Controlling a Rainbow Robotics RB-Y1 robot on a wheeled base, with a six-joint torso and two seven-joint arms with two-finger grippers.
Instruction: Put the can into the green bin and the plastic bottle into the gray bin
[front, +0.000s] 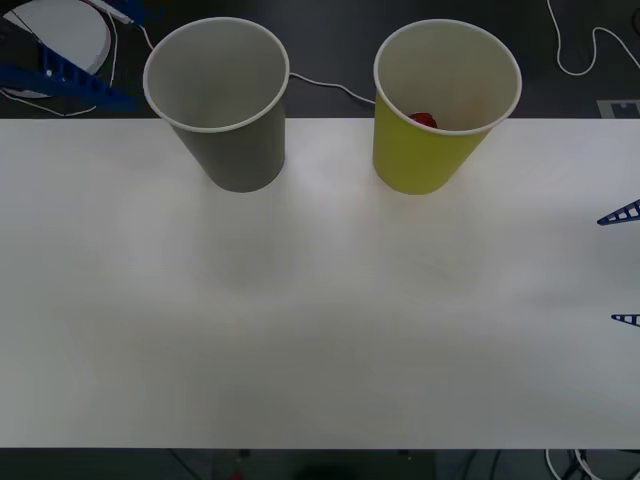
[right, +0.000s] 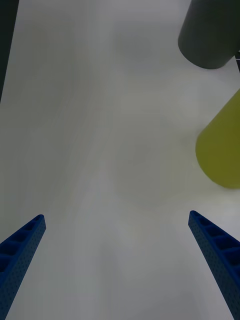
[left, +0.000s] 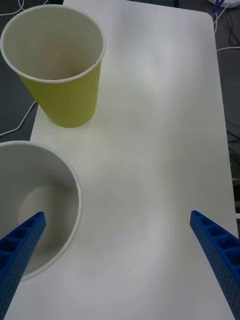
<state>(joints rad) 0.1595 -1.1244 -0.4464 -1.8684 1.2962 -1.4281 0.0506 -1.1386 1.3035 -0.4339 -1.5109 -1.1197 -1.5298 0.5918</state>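
White tabletop (front: 320, 300): gray bin (front: 228, 100), green bin (front: 440, 110) holding can (front: 423, 120). Left end effector (left: 117, 260), right end effector (right: 117, 260): both spread wide, empty. Risk: a sweeping arm could topple either bin.

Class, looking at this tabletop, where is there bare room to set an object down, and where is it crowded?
The table is bare in front of the gray bin and green bin. Only its far edge, where both bins stand, is crowded; the gap between them is narrow.
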